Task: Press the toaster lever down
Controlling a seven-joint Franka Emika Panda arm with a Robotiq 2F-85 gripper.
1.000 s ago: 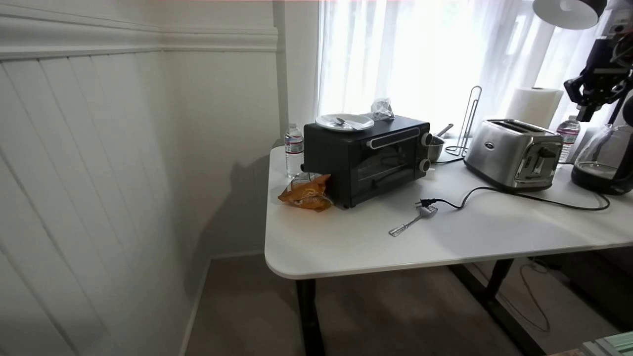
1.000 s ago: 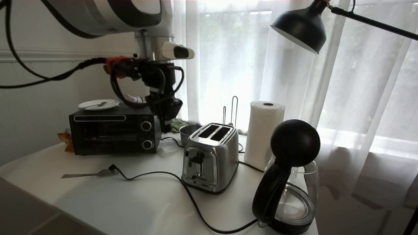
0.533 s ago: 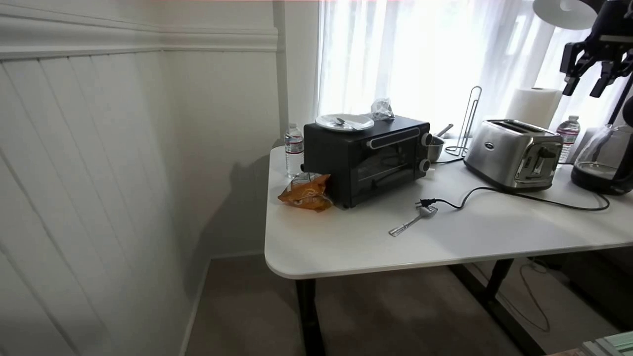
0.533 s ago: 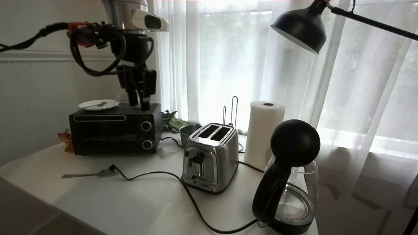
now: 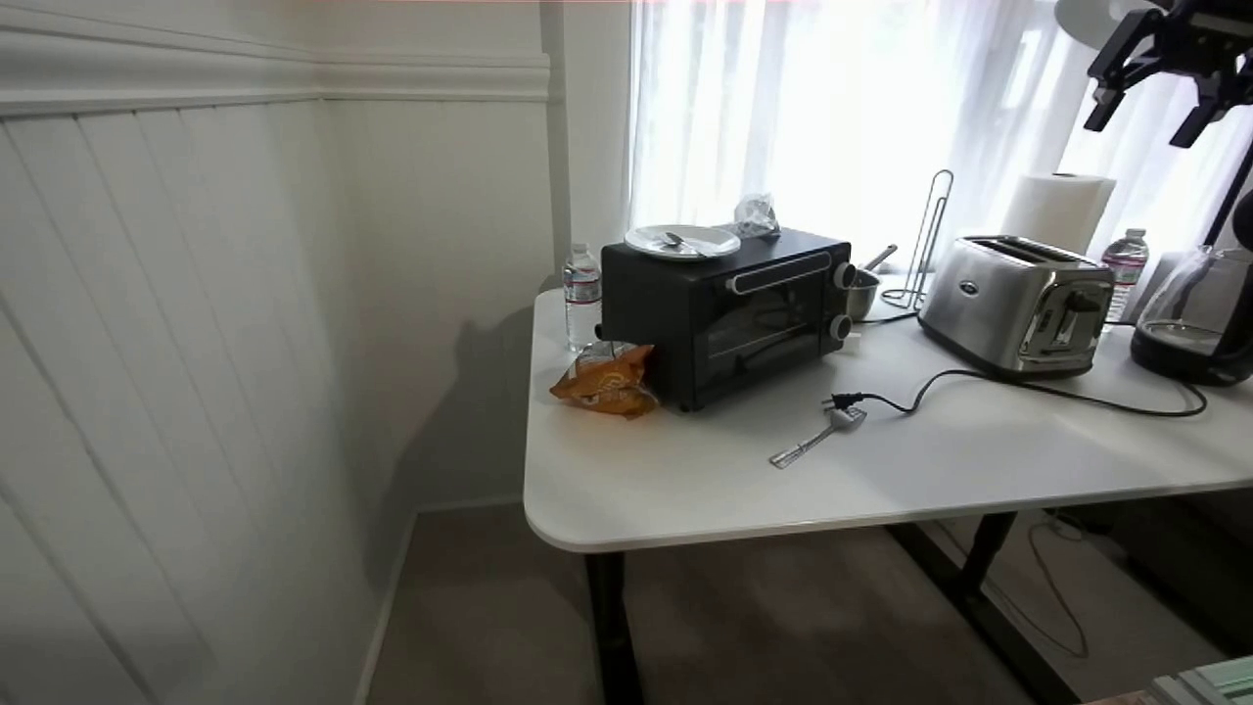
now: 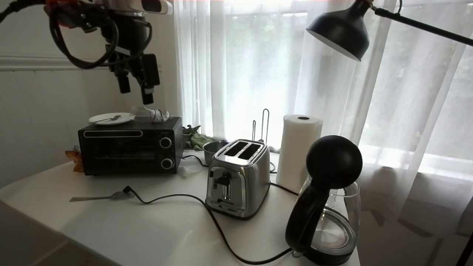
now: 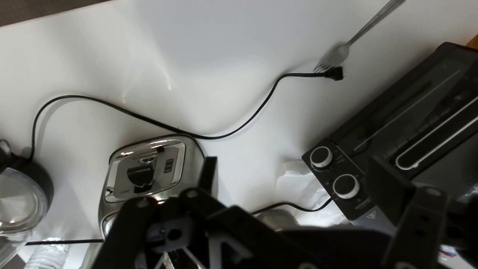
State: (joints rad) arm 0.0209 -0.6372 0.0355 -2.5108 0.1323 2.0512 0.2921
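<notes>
The silver toaster (image 6: 242,177) stands on the white table, with two slots on top. On its front face the black lever (image 6: 223,180) sits in the upper part of its track; the wrist view shows that lever (image 7: 140,174) too. My gripper (image 6: 136,92) is high above the table, clear of the toaster and touching nothing. In both exterior views its fingers are spread wide, with nothing between them. From the wrist, the gripper (image 7: 298,177) straddles the space between toaster and oven, one finger overlapping each in the picture.
A black toaster oven (image 6: 129,149) carries a plate (image 6: 111,118) and crumpled plastic. Around the toaster are a paper towel roll (image 6: 299,153), a glass kettle (image 6: 330,221), a metal pot (image 6: 212,149) and a loose black cord (image 6: 218,221). A fork (image 6: 101,197) lies in front; a lamp (image 6: 342,31) hangs overhead.
The gripper has gone from nearly shut to wide open. It has risen and drawn away from the toaster, up past the oven in an exterior view. The toaster has not shifted.
</notes>
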